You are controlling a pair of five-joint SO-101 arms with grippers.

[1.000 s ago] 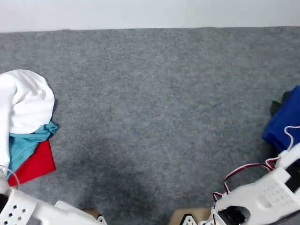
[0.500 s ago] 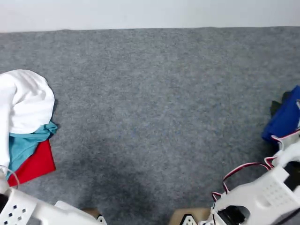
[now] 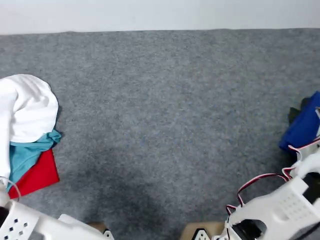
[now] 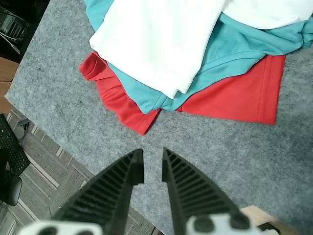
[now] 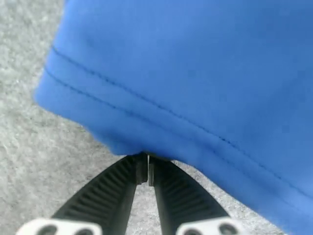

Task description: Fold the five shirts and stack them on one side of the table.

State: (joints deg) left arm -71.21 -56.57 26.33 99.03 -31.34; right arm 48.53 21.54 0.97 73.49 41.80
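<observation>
Three shirts lie piled at the left edge of the grey mat point(image 3: 165, 115): a white shirt point(image 3: 27, 107) on top, a teal shirt point(image 3: 27, 152) under it, and a red shirt point(image 3: 39, 176) at the bottom, its corner poking out towards the mat's near side. They are loosely layered, with the edges not lined up. At the mat's right edge sits a blue shirt point(image 3: 305, 127), with a bit of dark cloth point(image 3: 296, 112) showing just behind it.

The right gripper point(image 5: 147, 169) is at the blue shirt's stitched hem. Its jaws are drawn almost together, with only a hairline gap, and the tips meet the folded edge of the cloth, not pinching it, just above the mat. The right arm point(image 3: 280, 207) reaches in from the mat's near right corner.

The left gripper point(image 4: 152, 164) hangs over bare mat just short of the red shirt's corner, its jaws a narrow gap apart and holding nothing. Beyond the mat's edge there is wooden flooring and a dark keyboard point(image 4: 12, 147).
</observation>
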